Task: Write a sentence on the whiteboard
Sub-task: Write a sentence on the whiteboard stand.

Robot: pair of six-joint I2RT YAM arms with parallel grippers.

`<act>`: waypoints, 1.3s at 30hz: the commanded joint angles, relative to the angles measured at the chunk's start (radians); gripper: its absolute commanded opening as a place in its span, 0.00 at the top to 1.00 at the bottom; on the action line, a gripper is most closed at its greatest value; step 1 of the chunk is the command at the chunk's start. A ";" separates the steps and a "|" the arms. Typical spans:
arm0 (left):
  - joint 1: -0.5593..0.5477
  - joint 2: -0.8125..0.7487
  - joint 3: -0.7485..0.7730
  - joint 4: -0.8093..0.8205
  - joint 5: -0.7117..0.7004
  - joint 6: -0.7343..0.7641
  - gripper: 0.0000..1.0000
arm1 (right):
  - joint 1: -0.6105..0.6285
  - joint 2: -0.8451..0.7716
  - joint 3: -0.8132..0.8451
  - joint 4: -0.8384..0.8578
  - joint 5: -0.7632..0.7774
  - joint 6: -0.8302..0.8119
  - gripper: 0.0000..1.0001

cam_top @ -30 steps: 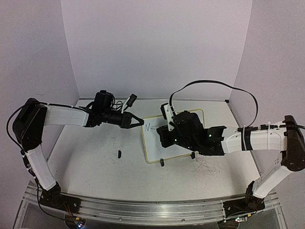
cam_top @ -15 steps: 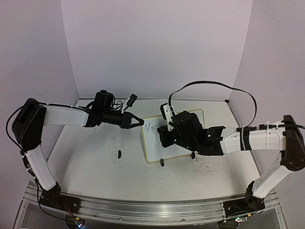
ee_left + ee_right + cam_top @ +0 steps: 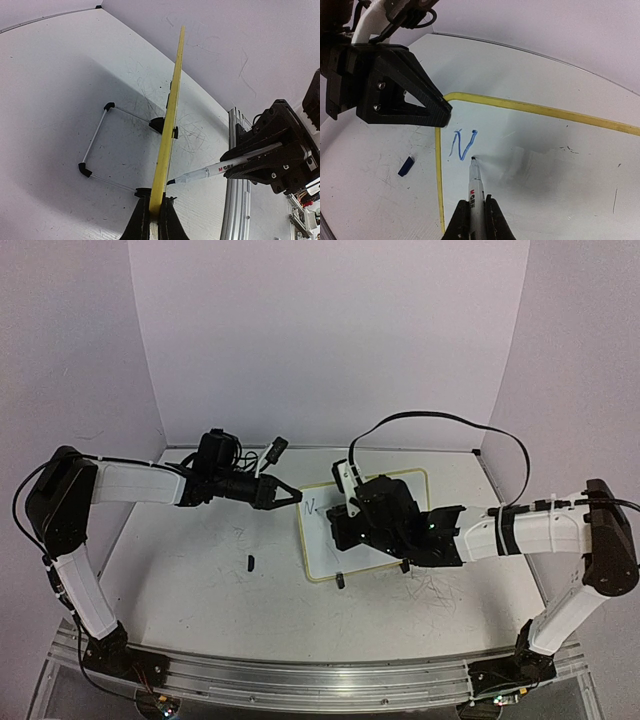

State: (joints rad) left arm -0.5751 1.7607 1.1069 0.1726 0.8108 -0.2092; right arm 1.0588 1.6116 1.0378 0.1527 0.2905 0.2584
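Evidently, left jaws clamped the whiteboard (image 3: 560, 165) edge; right jaws gripped the marker (image 3: 475, 185). Any board slip could distort the sentence (image 3: 462, 144).

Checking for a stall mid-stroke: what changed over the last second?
The right gripper, shut on the marker, edged slightly toward the left arm over the whiteboard, its forearm following. Nothing grabbed or released. The left gripper still clamps the board's edge; the sentence is still just a blue N.

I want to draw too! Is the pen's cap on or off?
Off. The pen shows its bare tip, touching the whiteboard right beside a blue N.
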 commanded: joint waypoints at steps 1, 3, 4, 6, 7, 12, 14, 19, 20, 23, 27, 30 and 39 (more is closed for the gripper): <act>0.003 0.002 0.007 -0.080 -0.039 0.016 1.00 | -0.004 0.012 0.039 0.042 0.016 -0.003 1.00; 0.003 0.003 0.005 -0.081 -0.037 0.016 1.00 | -0.004 0.014 0.039 0.042 0.021 -0.001 1.00; 0.003 0.004 0.005 -0.081 -0.036 0.017 1.00 | -0.003 0.015 0.039 0.042 0.022 0.002 1.00; 0.003 0.005 0.005 -0.079 -0.035 0.017 1.00 | -0.004 0.019 0.039 0.041 0.024 0.006 1.00; 0.002 0.005 0.006 -0.080 -0.035 0.017 1.00 | -0.004 0.021 0.041 0.039 0.027 0.008 1.00; 0.003 0.001 0.005 -0.079 -0.034 0.017 1.00 | -0.004 0.024 0.044 0.026 0.055 0.021 1.00; 0.003 -0.002 0.005 -0.080 -0.035 0.018 1.00 | -0.004 0.021 0.042 0.021 0.068 0.031 1.00; 0.003 -0.004 0.004 -0.080 -0.035 0.018 1.00 | -0.006 0.014 0.034 0.015 0.091 0.047 1.00; 0.003 -0.004 0.005 -0.080 -0.035 0.017 1.00 | -0.006 0.012 0.033 0.013 0.095 0.050 1.00; 0.003 -0.003 0.006 -0.080 -0.033 0.017 1.00 | -0.005 0.007 0.030 0.013 0.106 0.051 1.00; 0.003 -0.001 0.007 -0.080 -0.031 0.016 1.00 | -0.007 0.007 0.033 0.016 0.109 0.047 1.00; 0.003 -0.001 0.007 -0.080 -0.032 0.016 1.00 | -0.007 0.010 0.034 0.030 0.103 0.043 1.00; 0.003 -0.003 0.009 -0.079 -0.027 0.014 1.00 | -0.008 0.020 0.041 0.064 0.082 0.025 1.00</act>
State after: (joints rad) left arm -0.5747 1.7607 1.1069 0.1654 0.8093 -0.2089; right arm 1.0588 1.6234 1.0382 0.1743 0.3477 0.2923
